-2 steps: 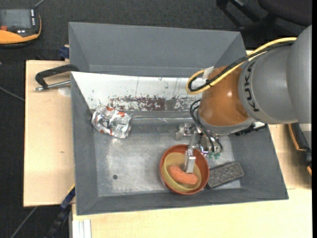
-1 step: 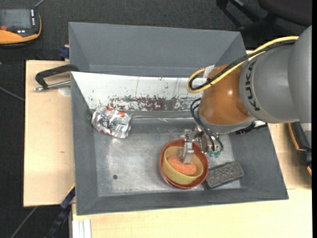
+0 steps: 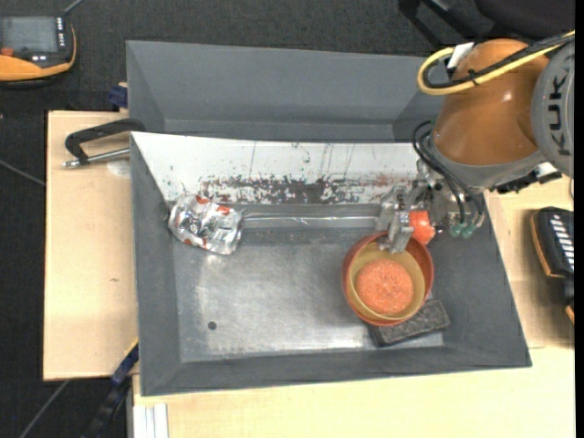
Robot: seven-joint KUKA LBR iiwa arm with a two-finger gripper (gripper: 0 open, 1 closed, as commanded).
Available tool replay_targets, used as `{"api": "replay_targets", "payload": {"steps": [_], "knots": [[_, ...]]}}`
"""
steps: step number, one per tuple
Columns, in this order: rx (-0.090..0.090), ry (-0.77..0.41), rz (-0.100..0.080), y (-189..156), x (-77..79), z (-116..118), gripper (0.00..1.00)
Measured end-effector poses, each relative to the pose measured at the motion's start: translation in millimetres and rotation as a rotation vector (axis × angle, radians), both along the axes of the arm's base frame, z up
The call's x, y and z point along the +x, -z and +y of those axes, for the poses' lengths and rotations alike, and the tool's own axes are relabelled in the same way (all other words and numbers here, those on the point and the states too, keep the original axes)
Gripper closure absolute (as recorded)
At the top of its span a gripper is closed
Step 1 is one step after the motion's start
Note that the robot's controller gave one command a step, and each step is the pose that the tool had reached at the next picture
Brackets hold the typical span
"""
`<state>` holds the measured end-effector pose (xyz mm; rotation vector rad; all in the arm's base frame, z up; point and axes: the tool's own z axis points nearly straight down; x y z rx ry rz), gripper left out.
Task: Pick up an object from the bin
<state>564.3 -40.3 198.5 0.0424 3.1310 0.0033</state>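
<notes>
My gripper hangs over the right back part of the bin, its lower end right at the far rim of an orange bowl. The bowl stands upright and has a rough orange-red filling. A small orange-red piece shows right beside the gripper; whether it is held I cannot tell. A dark grey block lies against the bowl's near side, partly under it.
A crumpled clear wrapper with red and white print lies at the back left of the bin. The arm with its orange cover comes in above the bin's right back corner.
</notes>
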Motion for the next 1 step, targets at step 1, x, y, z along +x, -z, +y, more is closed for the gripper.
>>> {"api": "replay_targets", "payload": {"steps": [1], "knots": [[0.005, -0.013, -0.009, -54.5, -25.8, 108.9, 1.00]]}}
